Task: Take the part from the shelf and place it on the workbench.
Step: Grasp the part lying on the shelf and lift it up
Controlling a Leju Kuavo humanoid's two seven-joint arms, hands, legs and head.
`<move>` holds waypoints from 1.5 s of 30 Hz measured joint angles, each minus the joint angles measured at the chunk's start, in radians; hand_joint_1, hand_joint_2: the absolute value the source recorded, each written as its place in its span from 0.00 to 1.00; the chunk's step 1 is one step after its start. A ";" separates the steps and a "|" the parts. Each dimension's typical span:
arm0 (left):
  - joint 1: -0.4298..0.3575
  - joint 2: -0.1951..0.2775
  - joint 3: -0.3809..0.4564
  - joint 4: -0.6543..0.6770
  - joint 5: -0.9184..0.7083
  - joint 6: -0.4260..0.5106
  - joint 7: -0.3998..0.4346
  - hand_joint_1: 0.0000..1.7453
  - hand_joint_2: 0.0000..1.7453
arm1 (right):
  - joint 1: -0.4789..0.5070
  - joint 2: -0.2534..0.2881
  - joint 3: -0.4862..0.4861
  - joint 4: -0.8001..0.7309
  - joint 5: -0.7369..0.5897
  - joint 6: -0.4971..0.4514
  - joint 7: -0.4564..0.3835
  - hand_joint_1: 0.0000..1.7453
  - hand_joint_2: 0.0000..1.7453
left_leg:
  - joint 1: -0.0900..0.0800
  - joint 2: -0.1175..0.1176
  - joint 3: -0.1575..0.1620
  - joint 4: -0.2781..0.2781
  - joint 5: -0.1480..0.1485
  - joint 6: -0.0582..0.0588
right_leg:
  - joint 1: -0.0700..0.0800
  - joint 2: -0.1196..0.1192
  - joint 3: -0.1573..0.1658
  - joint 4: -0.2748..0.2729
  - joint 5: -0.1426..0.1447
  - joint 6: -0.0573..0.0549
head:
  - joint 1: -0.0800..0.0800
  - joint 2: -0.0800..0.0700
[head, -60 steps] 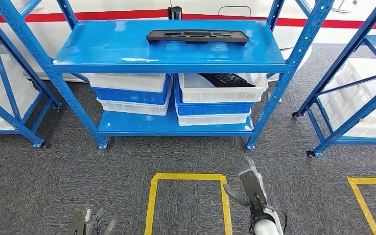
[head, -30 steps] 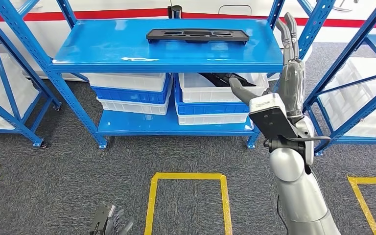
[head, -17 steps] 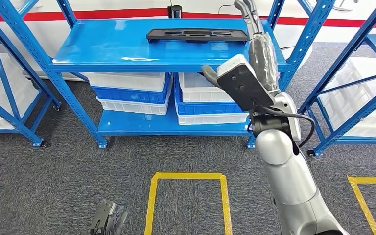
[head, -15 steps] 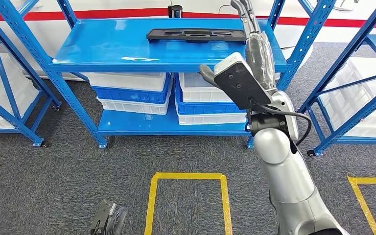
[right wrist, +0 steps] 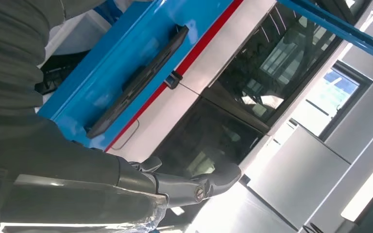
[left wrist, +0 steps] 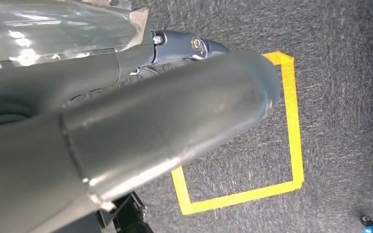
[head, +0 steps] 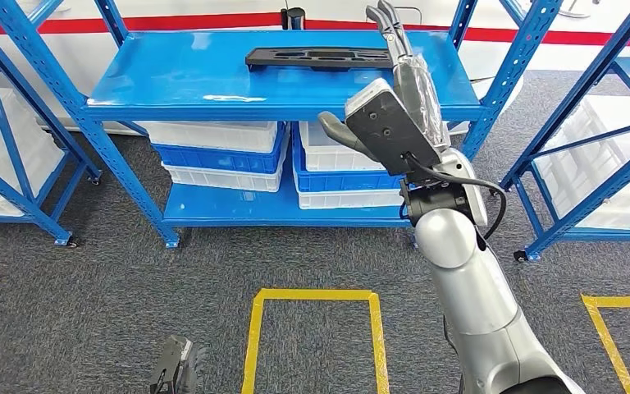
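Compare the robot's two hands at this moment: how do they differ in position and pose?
The right hand is raised in front of the blue shelf, near the black part; the left hand hangs low over the grey carpet. The right hand's fingers are stretched out and apart; how the left hand's fingers lie cannot be judged. Neither hand holds anything.

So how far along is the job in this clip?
Early. Nothing is done: the black part lies on the blue shelf. In hand is the reach: the right hand is raised at the part's right end, fingers apart, holding nothing; whether it touches is unclear. The left hand hangs low over the carpet. Gripping, lifting and carrying to the workbench are left.
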 joint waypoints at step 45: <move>-0.035 0.005 0.105 0.001 0.166 0.068 -0.074 0.00 0.00 | -0.084 -0.098 -0.055 0.120 -0.314 -0.037 -0.082 0.00 1.00 | 0.027 0.005 -0.176 0.254 -0.055 -0.020 | -0.012 0.006 -0.030 0.034 -0.010 -0.015 | -0.011 0.000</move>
